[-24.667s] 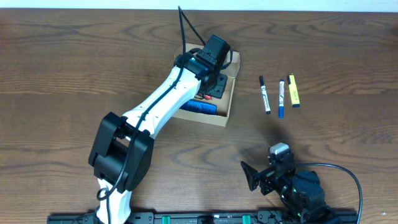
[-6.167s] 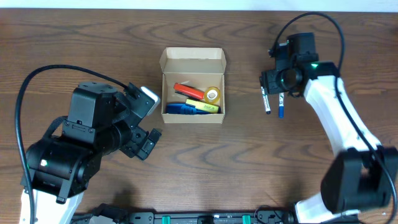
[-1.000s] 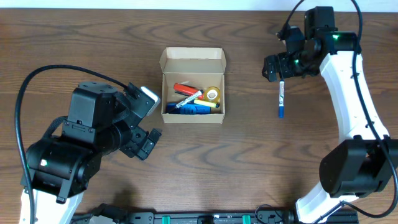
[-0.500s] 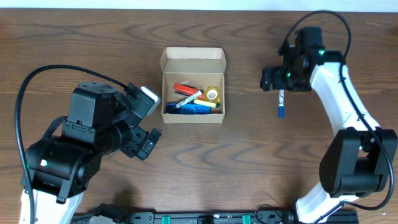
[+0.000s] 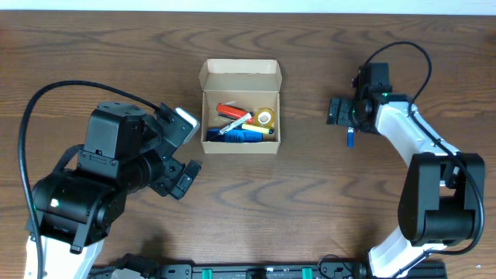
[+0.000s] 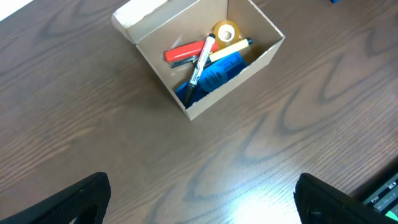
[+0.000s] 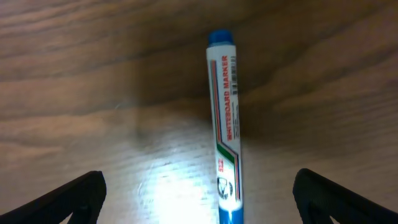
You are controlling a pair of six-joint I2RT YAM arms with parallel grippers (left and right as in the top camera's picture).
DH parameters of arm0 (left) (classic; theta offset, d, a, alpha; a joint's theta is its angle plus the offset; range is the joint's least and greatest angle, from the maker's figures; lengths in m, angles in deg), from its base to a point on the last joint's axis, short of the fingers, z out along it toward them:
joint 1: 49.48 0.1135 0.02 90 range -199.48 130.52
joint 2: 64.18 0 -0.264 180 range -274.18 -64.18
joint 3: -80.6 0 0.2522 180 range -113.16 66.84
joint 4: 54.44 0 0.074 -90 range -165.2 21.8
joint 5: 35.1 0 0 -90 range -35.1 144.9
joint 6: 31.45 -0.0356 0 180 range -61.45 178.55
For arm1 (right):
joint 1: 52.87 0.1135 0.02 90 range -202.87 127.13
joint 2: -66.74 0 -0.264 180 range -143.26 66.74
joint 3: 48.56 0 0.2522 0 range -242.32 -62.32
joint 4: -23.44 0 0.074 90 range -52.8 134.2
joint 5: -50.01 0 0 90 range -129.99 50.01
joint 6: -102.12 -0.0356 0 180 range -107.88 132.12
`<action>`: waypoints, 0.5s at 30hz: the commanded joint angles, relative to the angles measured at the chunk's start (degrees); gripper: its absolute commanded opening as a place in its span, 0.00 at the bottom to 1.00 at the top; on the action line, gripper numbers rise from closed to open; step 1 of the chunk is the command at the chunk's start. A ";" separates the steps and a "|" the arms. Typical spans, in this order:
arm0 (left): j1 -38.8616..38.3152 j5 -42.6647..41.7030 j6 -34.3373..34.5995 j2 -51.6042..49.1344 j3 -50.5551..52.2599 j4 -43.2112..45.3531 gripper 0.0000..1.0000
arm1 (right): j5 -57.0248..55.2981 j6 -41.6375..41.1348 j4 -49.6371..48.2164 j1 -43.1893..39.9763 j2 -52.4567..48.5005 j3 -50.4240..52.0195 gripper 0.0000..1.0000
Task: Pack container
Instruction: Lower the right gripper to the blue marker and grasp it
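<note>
The container (image 5: 240,73) is a tan cardboard box with its flap lid open, left of centre; inside lie a red item, a blue item, a yellow tape roll (image 5: 266,118) and pens. In the left wrist view the container (image 6: 244,77) sits far ahead of my open, empty left gripper (image 6: 202,205), which hovers over bare wood. A blue whiteboard marker (image 5: 350,139) lies on the table at the right. My right gripper (image 5: 349,122) hangs open right over it. In the right wrist view the marker (image 7: 225,124) runs lengthwise between the wide-apart fingers (image 7: 68,199), untouched.
The left arm's bulky body (image 5: 101,178) fills the front left of the table. The right arm (image 5: 418,155) runs along the right side, its cable looping above. Dark wood tabletop surrounds the box.
My right gripper has moved out from the front of the table and dropped low over the blue marker, now covering its upper half. The left arm has risen and drawn back; the box stays roughly in place.
</note>
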 commanded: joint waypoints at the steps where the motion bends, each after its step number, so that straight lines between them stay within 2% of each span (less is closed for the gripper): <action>1: 0.15 0.22 -0.81 -0.04 -1.09 -0.13 0.95 | -1.40 -2.84 -2.58 -0.24 0.26 2.73 0.98; 8: 0.15 0.22 -0.79 -0.04 -1.09 -0.13 0.95 | -1.38 -2.84 -8.55 -0.24 0.26 7.43 0.89; 15: 0.15 0.22 -0.81 -0.04 -1.09 -0.13 0.95 | -1.38 -2.84 -11.32 -0.24 0.26 9.55 0.68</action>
